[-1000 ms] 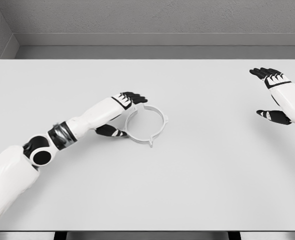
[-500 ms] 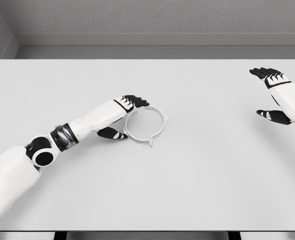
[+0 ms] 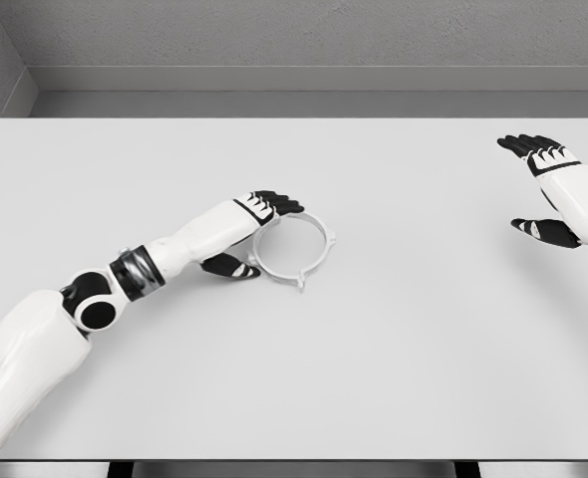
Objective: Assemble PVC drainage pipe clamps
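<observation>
My left hand (image 3: 257, 221) brackets the clamp ring (image 3: 292, 248) lying mid-surface (image 3: 404, 339), fingers spread, nothing gripped. Right hand (image 3: 550, 194) hovers released, well apart. Risk: closing off-centre pushes the ring away instead of gripping it.

We see a matt, smooth white table (image 3: 394, 358), a pale plastic-looking clamp ring (image 3: 292, 247), glossy white arm shells with black fingers (image 3: 277, 202), and a rough grey wall (image 3: 304, 35) at twelve o'clock
</observation>
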